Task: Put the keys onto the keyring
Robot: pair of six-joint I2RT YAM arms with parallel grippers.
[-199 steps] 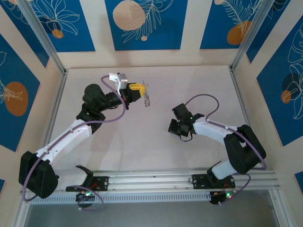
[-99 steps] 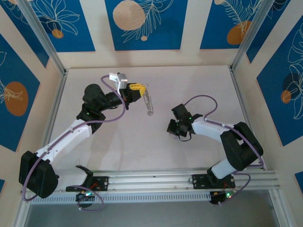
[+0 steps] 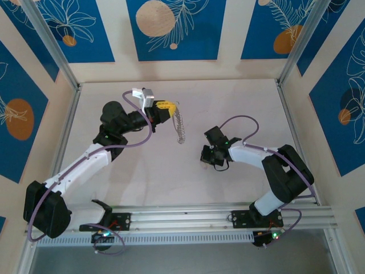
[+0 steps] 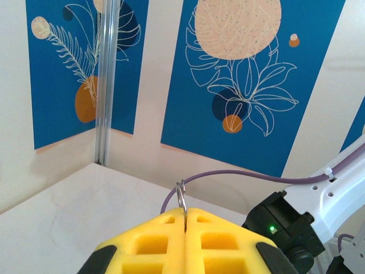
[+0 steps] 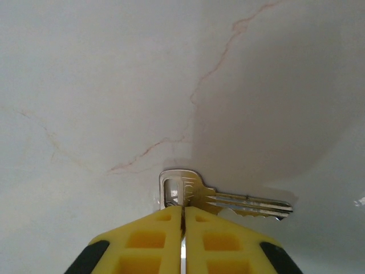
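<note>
Count: 2 robot arms, left arm [image 3: 80, 166] & right arm [image 3: 251, 154]. 2 grippers, left gripper [image 4: 185, 213] & right gripper [image 5: 182, 210], 2 yellow fingers [image 4: 154, 242] ea. 1 keyring [image 3: 180, 128]. 1 key [image 5: 228, 201] for sure; blade looks doubled, poss. a 2nd under it, can't tell.

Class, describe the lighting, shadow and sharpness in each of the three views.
Right wrist view: a broad soft shadow darkens the table beyond the key, which is sharp. Left wrist view: even light, the keyring crisp against the wall. Top view: the keyring too small to show detail.
</note>
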